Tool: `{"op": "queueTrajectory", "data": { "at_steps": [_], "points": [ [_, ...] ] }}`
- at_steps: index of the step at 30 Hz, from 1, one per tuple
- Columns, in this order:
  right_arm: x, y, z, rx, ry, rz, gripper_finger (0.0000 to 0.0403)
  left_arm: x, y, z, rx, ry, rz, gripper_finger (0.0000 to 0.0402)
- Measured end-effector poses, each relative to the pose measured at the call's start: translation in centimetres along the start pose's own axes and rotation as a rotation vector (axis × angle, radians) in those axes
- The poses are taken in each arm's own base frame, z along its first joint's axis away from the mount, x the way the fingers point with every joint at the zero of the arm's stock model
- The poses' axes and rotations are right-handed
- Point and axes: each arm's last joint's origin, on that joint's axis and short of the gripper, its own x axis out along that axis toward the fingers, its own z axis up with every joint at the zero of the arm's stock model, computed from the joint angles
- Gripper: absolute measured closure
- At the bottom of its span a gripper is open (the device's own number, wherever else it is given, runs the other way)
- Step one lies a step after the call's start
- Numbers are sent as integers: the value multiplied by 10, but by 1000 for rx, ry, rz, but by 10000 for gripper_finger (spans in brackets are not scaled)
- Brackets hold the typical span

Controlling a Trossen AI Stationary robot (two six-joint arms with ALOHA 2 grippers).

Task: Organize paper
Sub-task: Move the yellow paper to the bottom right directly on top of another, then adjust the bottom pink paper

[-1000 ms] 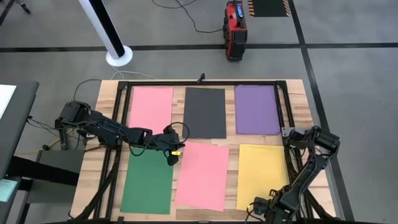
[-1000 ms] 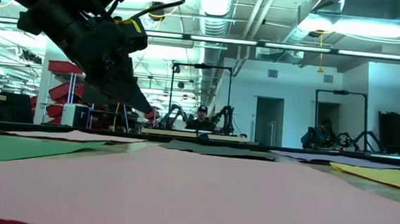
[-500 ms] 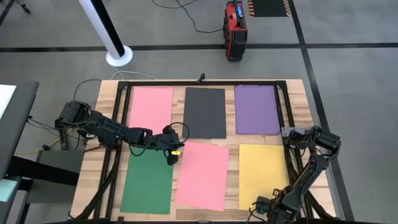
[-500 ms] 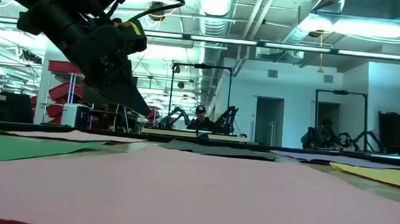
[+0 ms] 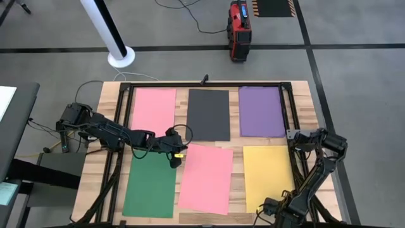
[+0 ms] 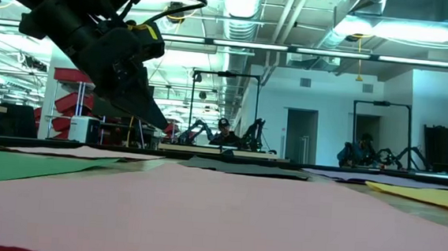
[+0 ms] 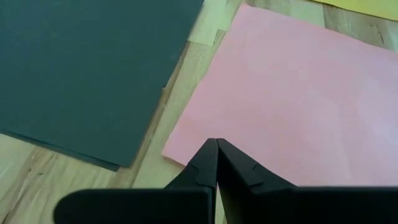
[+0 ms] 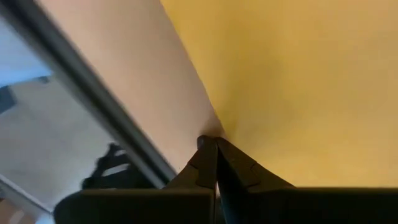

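Jaws of left gripper (image 5: 175, 159) pressed together, nothing between them, tip poised over the far left corner of the near pink sheet (image 5: 204, 178), in the gap between that sheet and the green sheet (image 5: 150, 184); seen in the left wrist view as two closed fingers (image 7: 205, 167) above the pink corner, with the dark grey sheet (image 7: 93, 68) just beyond. Position of this gripper unchanged against the frames of a second ago; raised clear of the tabletop (image 5: 107, 101) in the low view (image 6: 142, 104). Jaws of right gripper (image 5: 269, 208) likewise closed, fingertips (image 8: 208, 146) meeting at the near edge of the yellow sheet (image 5: 268, 179); whether the paper edge is actually nipped between them cannot be told. Change noted: yellow sheet shifted slightly rightward and squared up since a second ago, gap to the near pink sheet now wider; right forearm and gripper moved a little to the right. Far row undisturbed: far pink sheet (image 5: 154, 109), dark grey, purple sheet (image 5: 261, 111), each lying flat and apart from its neighbours inside the black frame (image 5: 205, 85). Near row: green at left, pink in the middle, yellow at right, none overlapping. Persons visible in the low view at distant benches, not involved.
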Motion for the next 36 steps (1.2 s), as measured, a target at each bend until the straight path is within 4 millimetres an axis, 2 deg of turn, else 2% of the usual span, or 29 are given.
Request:
{"op": "queueTrajectory", "data": {
  "at_steps": [4, 12, 19, 24, 27, 30, 36],
  "points": [
    [-5, -7, -5, 24, 4, -53, 403, 0, 0, 0, 0, 0, 0, 401],
    [-12, -7, -6, 25, -7, -37, 403, 0, 0, 0, 0, 0, 0, 401],
    [-29, 12, -20, -65, -66, 48, 403, 0, 0, 0, 0, 1, 0, 402],
    [-35, 12, -22, 4, -161, 34, 403, 0, -1, 0, 6, 10, -31, 401],
    [-38, 11, -9, 10, -251, 28, 403, 0, -1, 0, 10, 9, -31, 401],
    [-43, 8, 14, 46, -413, 16, 403, 0, -1, 0, 10, 9, -32, 401],
    [-62, 6, 76, -29, -604, 4, 403, 0, -3, -3, 60, 59, -129, 401]
  ]
}}
